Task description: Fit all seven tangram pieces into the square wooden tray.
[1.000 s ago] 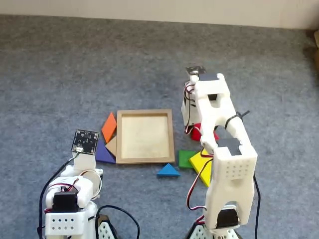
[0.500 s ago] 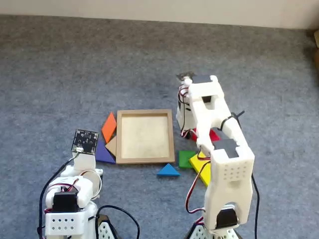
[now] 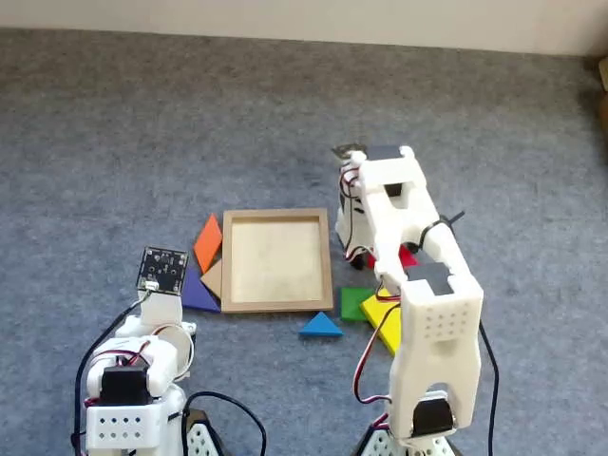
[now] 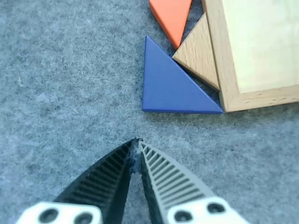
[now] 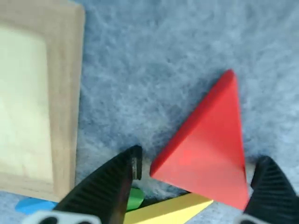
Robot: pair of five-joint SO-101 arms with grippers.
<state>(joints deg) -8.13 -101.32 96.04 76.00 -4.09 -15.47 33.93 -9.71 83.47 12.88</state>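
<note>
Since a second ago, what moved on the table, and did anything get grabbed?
The right gripper swung sideways toward the tray. It is open, with a finger on either side of the red triangle, and has grabbed nothing yet. The tray, the shut left gripper and the blue triangle stayed put.

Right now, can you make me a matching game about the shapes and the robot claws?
1. red triangle
2. dark blue triangle
3. light blue triangle
4. left gripper

A. shut
B. between the open right gripper's fingers
C. beside the wooden triangle
D. just in front of the tray's near edge

Pairs: 1-B, 2-C, 3-D, 4-A
</note>
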